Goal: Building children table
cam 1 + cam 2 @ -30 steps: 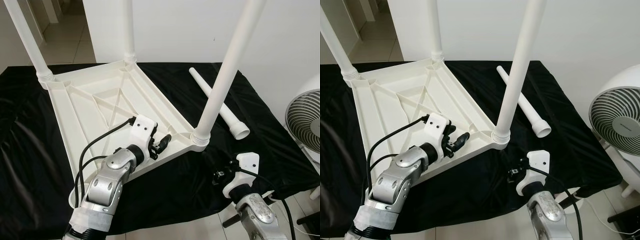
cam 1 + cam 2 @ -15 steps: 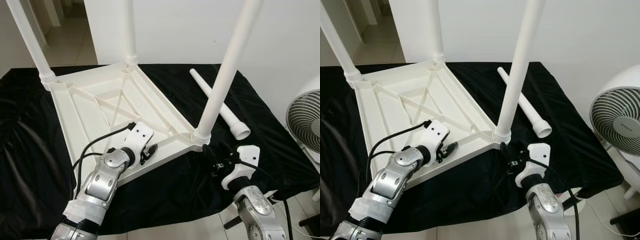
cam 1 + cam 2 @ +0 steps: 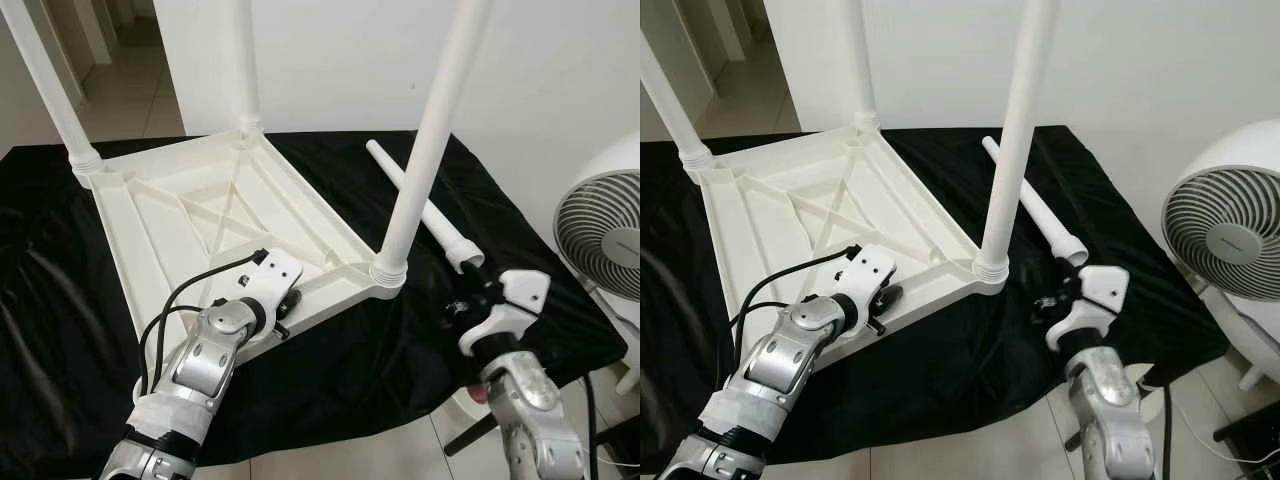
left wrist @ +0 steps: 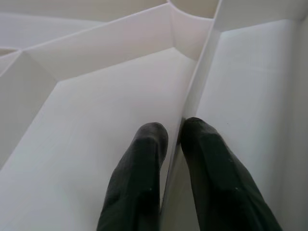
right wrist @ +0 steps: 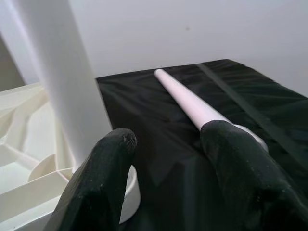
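A white plastic tabletop (image 3: 200,215) lies upside down on a black cloth (image 3: 60,330). Three white legs stand upright in its corners, the nearest one (image 3: 425,140) at the front right. A fourth, loose leg (image 3: 415,205) lies on the cloth to the right. My left gripper (image 4: 174,134) is shut on a thin rib (image 4: 195,91) of the tabletop near its front edge (image 3: 285,305). Beside the wide end of the loose leg (image 5: 187,98), my right gripper (image 3: 462,300) hangs open with nothing between its fingers (image 5: 103,173).
A white floor fan (image 3: 600,230) stands off the table's right side. The cloth-covered table ends close in front of me, with tiled floor below. A white wall backs the table, and a doorway opens at the far left.
The left gripper has dropped from above the tabletop's front edge and closed on a rib. My right gripper has risen and swung right, towards the wide end of the loose leg. The camera shifted slightly.
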